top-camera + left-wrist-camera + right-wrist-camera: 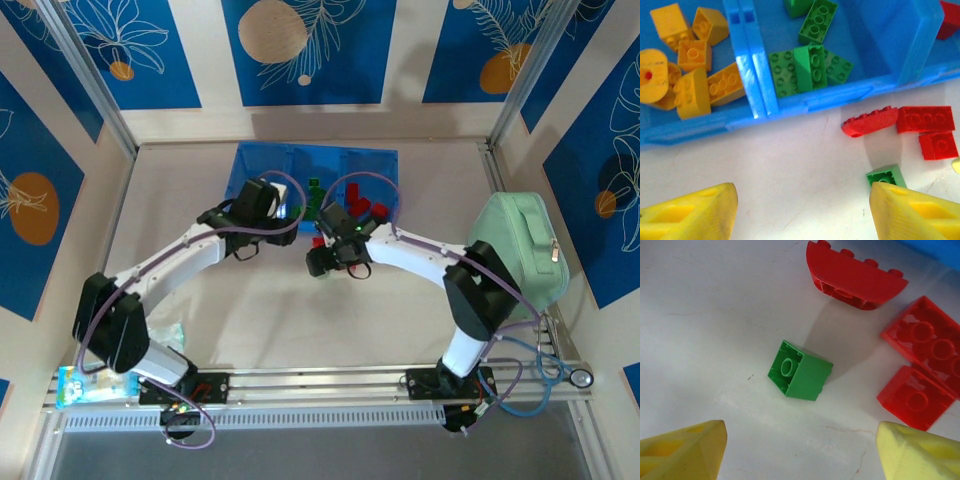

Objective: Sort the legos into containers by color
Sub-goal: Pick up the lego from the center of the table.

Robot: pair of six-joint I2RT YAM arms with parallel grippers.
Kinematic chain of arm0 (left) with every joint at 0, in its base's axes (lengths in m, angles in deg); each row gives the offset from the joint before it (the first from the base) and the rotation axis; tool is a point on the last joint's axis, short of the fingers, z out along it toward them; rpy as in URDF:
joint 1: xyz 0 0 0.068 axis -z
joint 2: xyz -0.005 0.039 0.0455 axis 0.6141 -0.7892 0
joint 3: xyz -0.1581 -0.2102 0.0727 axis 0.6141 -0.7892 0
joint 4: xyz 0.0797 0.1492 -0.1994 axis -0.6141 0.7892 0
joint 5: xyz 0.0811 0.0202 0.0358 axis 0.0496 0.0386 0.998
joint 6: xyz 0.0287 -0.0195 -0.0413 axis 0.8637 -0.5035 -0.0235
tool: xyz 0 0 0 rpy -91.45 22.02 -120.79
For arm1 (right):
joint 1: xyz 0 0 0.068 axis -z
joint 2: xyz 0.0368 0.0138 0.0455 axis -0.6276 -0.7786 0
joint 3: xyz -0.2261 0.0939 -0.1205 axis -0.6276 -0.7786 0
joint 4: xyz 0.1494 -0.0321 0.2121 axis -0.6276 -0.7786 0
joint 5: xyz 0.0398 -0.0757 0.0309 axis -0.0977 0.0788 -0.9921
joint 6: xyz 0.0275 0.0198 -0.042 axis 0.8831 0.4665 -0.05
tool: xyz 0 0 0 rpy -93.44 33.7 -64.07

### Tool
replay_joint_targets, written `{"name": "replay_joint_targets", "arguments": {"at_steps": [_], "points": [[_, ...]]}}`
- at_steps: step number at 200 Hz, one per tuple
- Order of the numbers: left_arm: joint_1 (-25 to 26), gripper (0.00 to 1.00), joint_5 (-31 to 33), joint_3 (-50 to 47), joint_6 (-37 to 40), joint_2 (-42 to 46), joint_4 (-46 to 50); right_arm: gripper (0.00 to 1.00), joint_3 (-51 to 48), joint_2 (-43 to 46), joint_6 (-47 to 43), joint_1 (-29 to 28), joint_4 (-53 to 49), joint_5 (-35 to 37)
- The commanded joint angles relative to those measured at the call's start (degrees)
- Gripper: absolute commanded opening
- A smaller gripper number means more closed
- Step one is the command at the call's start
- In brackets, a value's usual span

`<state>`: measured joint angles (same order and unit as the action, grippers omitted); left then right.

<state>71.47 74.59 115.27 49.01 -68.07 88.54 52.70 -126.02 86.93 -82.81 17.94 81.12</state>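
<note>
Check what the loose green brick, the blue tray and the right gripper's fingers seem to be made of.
Green brick: hard moulded plastic, smooth with a slight sheen, crisp edges, hollow underside with a tube.
Blue tray: translucent plastic, smooth, with light showing through its walls.
Right gripper's fingers: matte yellow with hollow cut-outs, likely plastic or rubber; can't confirm.

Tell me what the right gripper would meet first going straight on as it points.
Probably the small green plastic brick, lying on the white table ahead of the open right gripper, centred between its fingers; depth is unclear.

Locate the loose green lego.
In the right wrist view the green lego lies on the table at centre, left of three red legos, outside the blue tray.
</note>
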Motion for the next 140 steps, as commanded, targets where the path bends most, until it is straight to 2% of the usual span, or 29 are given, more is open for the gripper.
{"name": "replay_joint_targets", "arguments": {"at_steps": [1,62,140], "points": [[-0.48,0.7,1.51,-4.11,-2.6,4.12,-1.75,0.79,3.55,-3.31,0.46,-0.83,-3.51,-1.31],[-0.45,0.7,2.73,-16.19,-7.67,12.6,-3.92,0.79,8.06,-9.84,2.14,-1.14,-5.76,-2.43],[-0.44,0.7,2.2,-26.75,-12.87,18.95,-5.58,0.79,11.99,-14.74,3.1,-1.41,-7.04,-3.76]]}}
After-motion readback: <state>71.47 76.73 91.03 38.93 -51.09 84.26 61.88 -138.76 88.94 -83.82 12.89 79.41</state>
